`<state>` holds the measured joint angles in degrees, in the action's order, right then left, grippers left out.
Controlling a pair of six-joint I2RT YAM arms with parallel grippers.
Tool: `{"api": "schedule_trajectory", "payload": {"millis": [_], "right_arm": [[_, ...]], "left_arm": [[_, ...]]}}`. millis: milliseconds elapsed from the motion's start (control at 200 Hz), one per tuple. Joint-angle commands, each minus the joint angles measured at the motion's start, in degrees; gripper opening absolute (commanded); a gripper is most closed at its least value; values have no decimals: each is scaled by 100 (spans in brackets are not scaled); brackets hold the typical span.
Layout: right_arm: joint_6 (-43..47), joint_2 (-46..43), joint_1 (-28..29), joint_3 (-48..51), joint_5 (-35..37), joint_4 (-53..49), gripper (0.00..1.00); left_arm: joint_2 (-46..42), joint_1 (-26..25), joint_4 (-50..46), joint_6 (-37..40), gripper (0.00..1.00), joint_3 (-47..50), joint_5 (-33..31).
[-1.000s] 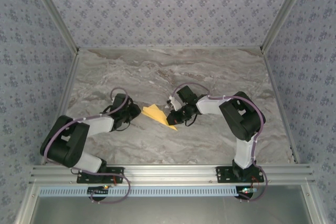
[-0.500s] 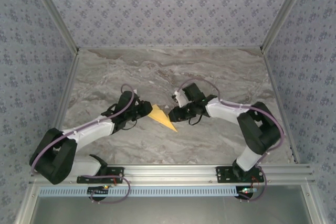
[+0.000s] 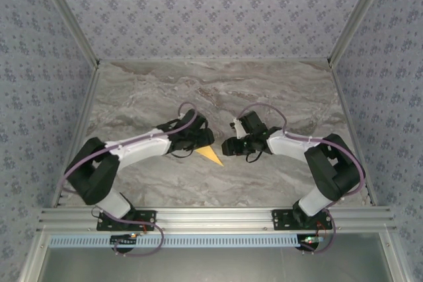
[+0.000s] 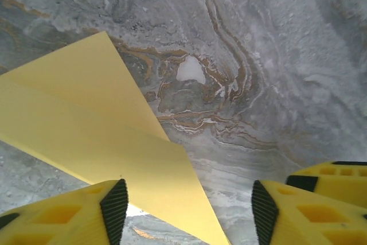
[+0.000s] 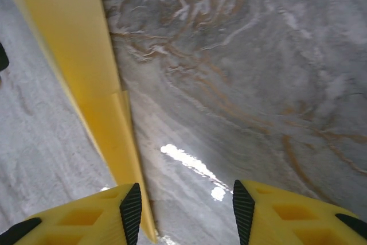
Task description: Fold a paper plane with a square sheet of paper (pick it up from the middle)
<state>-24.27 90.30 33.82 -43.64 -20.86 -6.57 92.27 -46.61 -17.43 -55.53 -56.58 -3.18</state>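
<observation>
Both arms have shifted rightward, and the left fingers (image 4: 113,206) and right fingers (image 5: 131,209) now stand apart, released. The paper plane (image 3: 212,155) lies flat on the desk (image 3: 284,90), centre frame. Folding looks finished; next, I'd say, the left gripper closes on the plane.

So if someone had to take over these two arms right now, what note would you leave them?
Left gripper: open, holding nothing, low over the paper plane.
Right gripper: open, holding nothing, beside the plane's pointed end.
Plane: lying on the marble table between the grippers.
Done: it looks folded into a pointed dart.
Left: probably just picking the plane up by its middle with the left gripper; check the folds first.
</observation>
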Motion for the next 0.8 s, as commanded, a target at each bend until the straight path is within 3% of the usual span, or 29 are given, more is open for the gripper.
{"api": "schedule_trajectory", "payload": {"millis": [0, 255, 794], "right_arm": [[-126, -190, -9, 83, 532, -10, 51], [-161, -438, -39, 258, 953, -112, 55], [-156, -490, -75, 190, 1020, -265, 56]], "left_arm": [[444, -176, -1286, -276, 68, -605, -553], [1010, -226, -1956, -548, 66, -1268, -794], [544, -228, -1785, -926, 33, -834, -821]]}}
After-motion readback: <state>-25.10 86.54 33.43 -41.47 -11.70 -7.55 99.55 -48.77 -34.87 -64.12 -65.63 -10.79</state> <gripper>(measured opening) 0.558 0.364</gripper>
